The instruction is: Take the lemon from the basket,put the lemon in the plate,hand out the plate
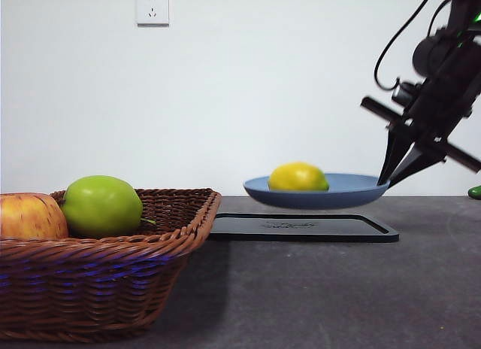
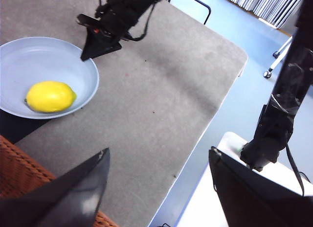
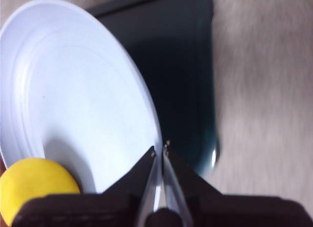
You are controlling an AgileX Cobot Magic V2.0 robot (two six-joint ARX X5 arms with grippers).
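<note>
Wicker basket [image 1: 113, 266] stands nearest, cut off at the frame edge, holding a green apple [image 1: 101, 206] and a partly cropped red apple [image 1: 30, 217]. Beyond lies a black tray [image 1: 304, 228]. Above it the plate [image 1: 353, 191] hangs clear, lemon [image 1: 298, 177] inside. Right gripper [image 1: 396, 168] is clamped on the plate rim. Left gripper [image 2: 156, 188] spread, grasping nothing, over the basket edge.

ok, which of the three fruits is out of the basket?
The lemon, lying in the plate held by the right gripper. Both apples sit in the basket.
</note>
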